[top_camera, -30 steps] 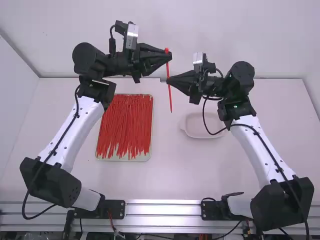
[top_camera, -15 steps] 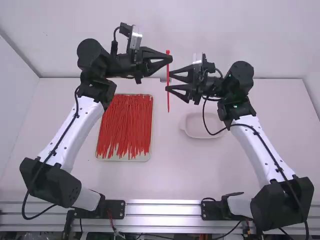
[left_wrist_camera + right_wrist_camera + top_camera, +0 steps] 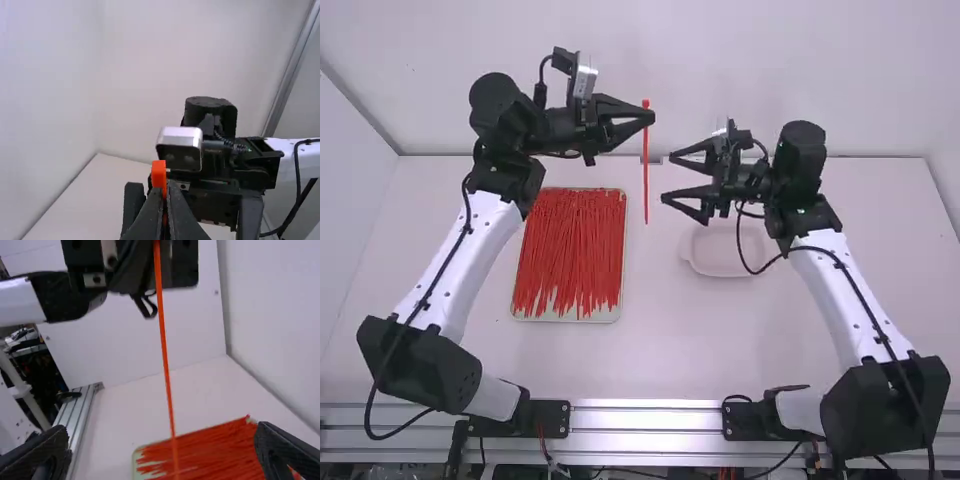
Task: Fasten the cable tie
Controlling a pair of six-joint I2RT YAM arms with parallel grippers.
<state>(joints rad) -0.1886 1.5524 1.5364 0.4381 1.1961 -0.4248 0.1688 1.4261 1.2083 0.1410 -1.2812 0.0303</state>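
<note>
We see the left gripper (image 3: 643, 118) clamped on the head end of a single red plastic cable tie (image 3: 646, 175). The tie hangs straight down in the air above the white worktop (image 3: 655, 300). The right gripper (image 3: 668, 178) sits just right of the strap, its jaws spread wide and touching nothing. On the worktop to the left lies a flat beige tray (image 3: 570, 318) heaped with loose red cable ties (image 3: 570, 250). A shallow white dish (image 3: 720, 264) rests to its right.

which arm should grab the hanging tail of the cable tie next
Right. The right gripper is open beside the hanging tail of the cable tie; the left gripper is shut on its head and probably should not let go.
</note>
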